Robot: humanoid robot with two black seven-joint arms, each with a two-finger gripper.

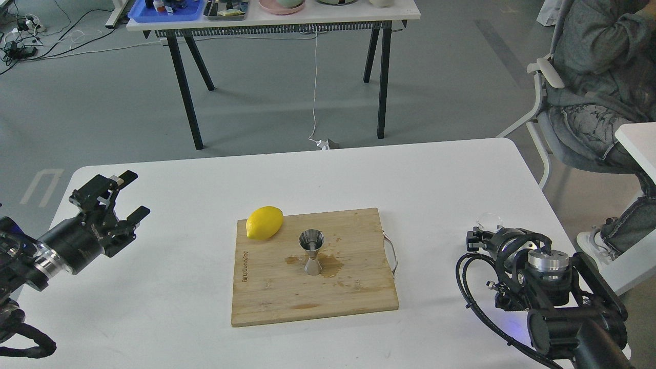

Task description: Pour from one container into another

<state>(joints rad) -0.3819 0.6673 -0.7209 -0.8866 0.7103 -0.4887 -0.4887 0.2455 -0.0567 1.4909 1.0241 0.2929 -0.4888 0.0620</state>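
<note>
The steel jigger (311, 250) stands upright in the middle of a wooden cutting board (266, 297), with a wet patch around its base. At the table's right side, the small clear glass cup (489, 221) shows at the far tip of my right gripper (484, 233), which is shut on it; the fingers are mostly hidden behind the wrist. The cup is well to the right of the jigger and off the board. Over the table's left side my left gripper (131, 194) hangs open with nothing in it.
A yellow lemon (264, 222) lies on the board's far left corner. The board has a metal handle (391, 253) on its right edge. A seated person (599, 77) is beyond the white table's (435, 174) right corner. Another table (277, 23) stands behind.
</note>
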